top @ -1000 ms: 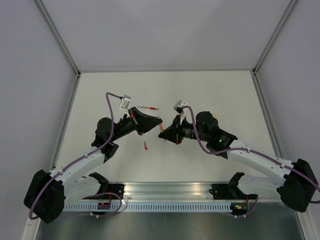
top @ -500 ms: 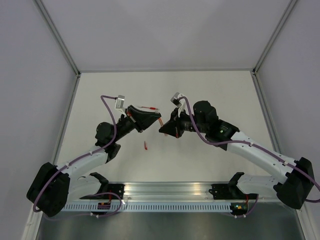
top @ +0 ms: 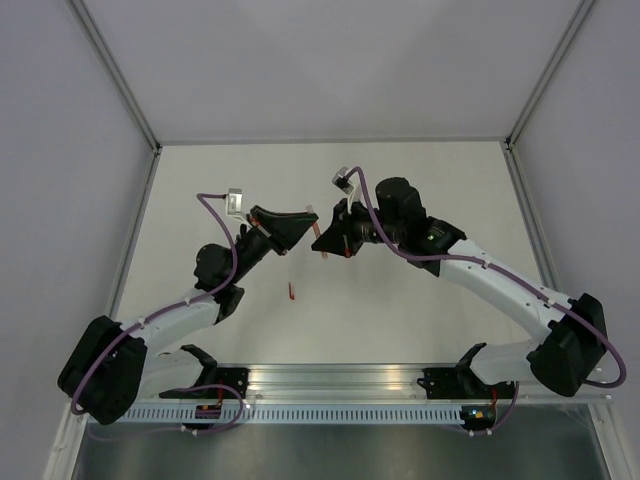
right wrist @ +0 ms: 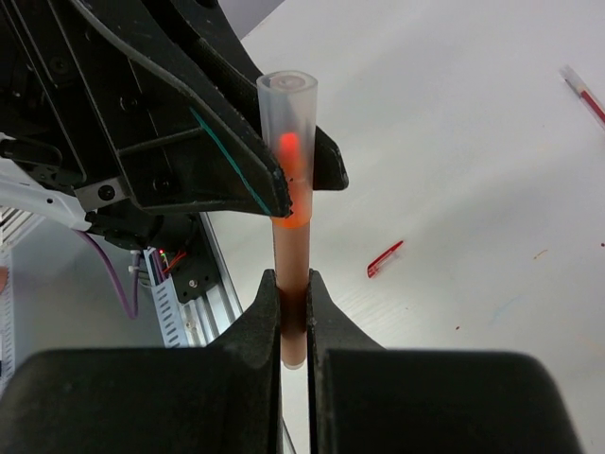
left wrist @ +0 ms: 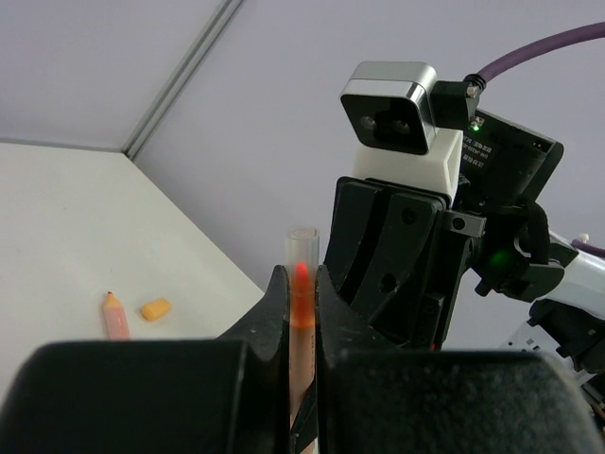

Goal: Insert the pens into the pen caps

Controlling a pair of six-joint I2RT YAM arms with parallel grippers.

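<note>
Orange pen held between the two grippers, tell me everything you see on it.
Slim orange pen: pale orange, plastic-looking barrel, with a frosted translucent cap over its bright red-orange tip. The right gripper clamps the barrel's lower part; the left gripper clamps the cap itself. Nothing else visibly touches it.

Arms: white-shelled left arm (top: 165, 318) and right arm (top: 500, 288), black joints.
Cable: purple cable (left wrist: 548, 44) along each arm.
Camera: silver-fronted white wrist camera (left wrist: 395, 104).
Claws: left claw (left wrist: 301, 284), right claw (right wrist: 291, 284), matte black fingers.
</note>
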